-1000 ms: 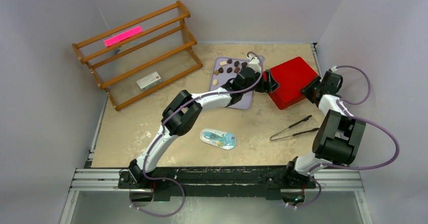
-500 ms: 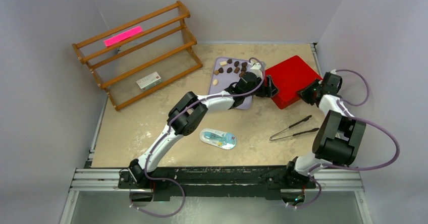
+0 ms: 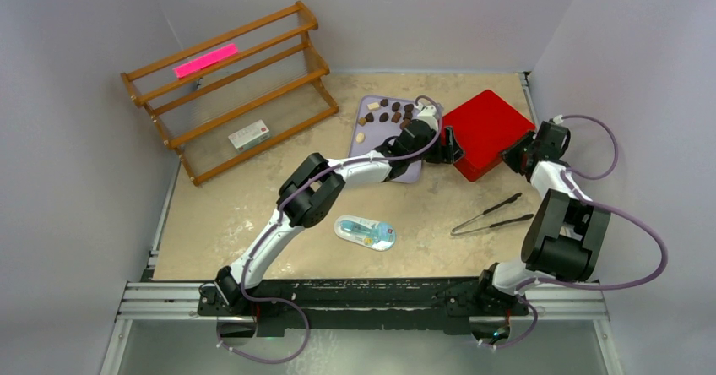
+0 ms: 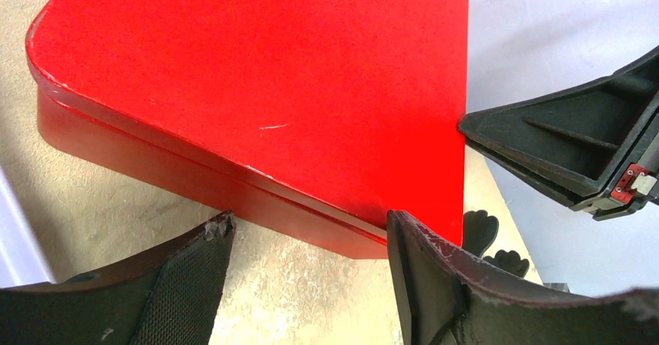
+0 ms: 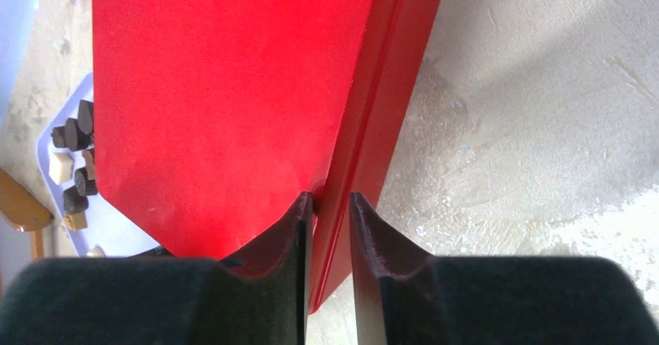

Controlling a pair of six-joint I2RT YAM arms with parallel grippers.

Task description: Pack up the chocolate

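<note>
Right pincer (image 5: 330,201) is pinched narrow on the lid (image 5: 217,88) rim of the red box (image 3: 485,130) at its right-hand corner. Left pincer (image 4: 307,224) gapes wide at the opposite corner, gripping nothing, and the chocolate (image 3: 387,111) sits loose on the lavender tray (image 3: 373,130), upper centre, just left of the box. Risk: the base isn't pinned, so a lift likely drags the whole box or the thin rim slips out, and a skid left would hit the tray and scatter pieces.

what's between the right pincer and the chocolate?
The red box, its rim pinched by the right pincer, then the open left pincer before the chocolate. Top view shows it.
</note>
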